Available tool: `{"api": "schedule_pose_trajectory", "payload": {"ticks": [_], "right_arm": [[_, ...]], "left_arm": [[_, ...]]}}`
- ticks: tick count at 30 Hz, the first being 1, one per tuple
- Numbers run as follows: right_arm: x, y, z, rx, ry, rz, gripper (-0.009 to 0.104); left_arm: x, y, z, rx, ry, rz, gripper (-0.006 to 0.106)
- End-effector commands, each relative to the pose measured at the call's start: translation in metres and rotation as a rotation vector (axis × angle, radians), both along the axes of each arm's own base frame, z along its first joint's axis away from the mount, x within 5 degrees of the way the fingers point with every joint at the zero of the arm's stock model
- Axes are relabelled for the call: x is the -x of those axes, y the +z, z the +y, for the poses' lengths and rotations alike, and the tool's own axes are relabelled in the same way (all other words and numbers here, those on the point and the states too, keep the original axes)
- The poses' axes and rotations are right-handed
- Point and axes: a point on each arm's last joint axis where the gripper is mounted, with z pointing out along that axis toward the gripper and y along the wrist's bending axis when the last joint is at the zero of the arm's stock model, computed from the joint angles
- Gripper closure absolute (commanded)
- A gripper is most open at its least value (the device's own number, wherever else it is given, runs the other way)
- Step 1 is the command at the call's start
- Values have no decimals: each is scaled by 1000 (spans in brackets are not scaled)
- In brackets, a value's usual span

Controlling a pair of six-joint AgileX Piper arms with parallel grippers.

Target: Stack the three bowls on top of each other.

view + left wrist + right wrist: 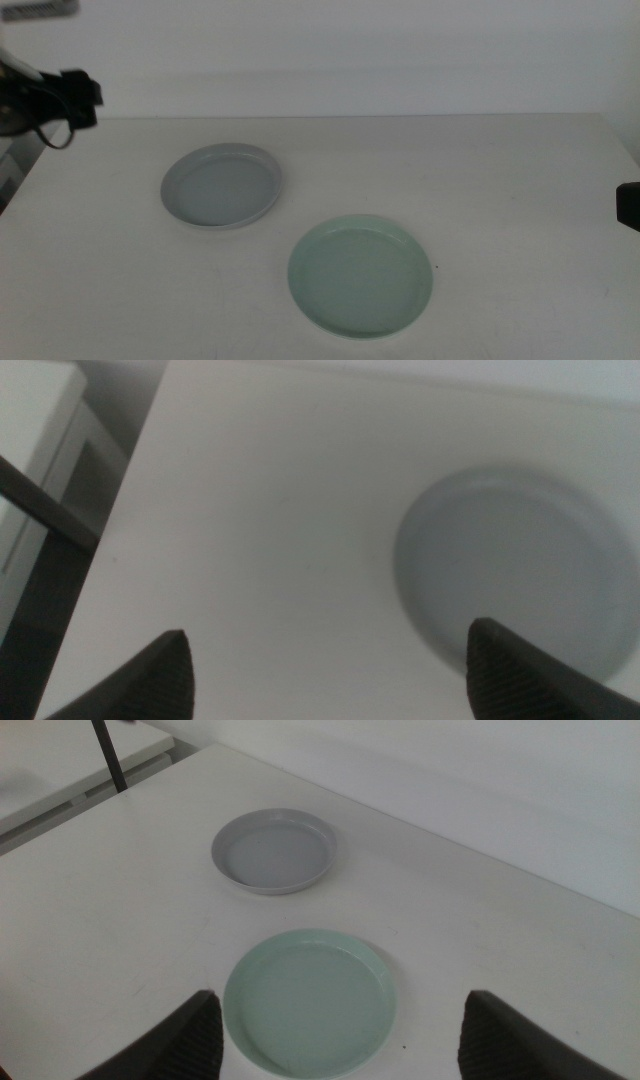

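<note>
No text, label, brand, number or sign can be read anywhere in these views, neither on the bowls nor on the desk.

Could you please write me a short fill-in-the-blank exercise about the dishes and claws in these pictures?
1. Only ___ dishes show on the table.
2. The dish nearer the middle camera is the ___ bowl.
3. The grey-blue bowl and the other dish lie ___, not stacked.
4. The left claw and the right claw both stand ___, holding nothing.

Missing words: two; mint green; apart; open
</note>
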Motion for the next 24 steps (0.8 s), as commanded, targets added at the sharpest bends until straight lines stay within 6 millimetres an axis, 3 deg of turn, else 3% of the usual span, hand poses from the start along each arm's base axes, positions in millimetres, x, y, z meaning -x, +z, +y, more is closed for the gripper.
{"api": "schedule_pose_trajectory", "payload": {"ticks": [1, 5, 10, 17, 24], "right_arm": [[-2, 14, -1, -44, -25, -81, 36], [-2, 14, -1, -44, -25, -81, 36], [-2, 14, -1, -44, -25, -81, 36], [-2, 14, -1, -44, -25, -81, 36], [-2, 14, -1, -44, -25, -81, 36]], "left_arm": [[-10, 11, 1, -4, 8, -82, -4], [-27, -12, -2, 51, 48, -16, -4], [-52, -10, -6, -1, -72, 51, -4], [-97, -16, 4, 125, -193, 148, -4], [-132, -40, 11, 176, -228, 174, -4]]}}
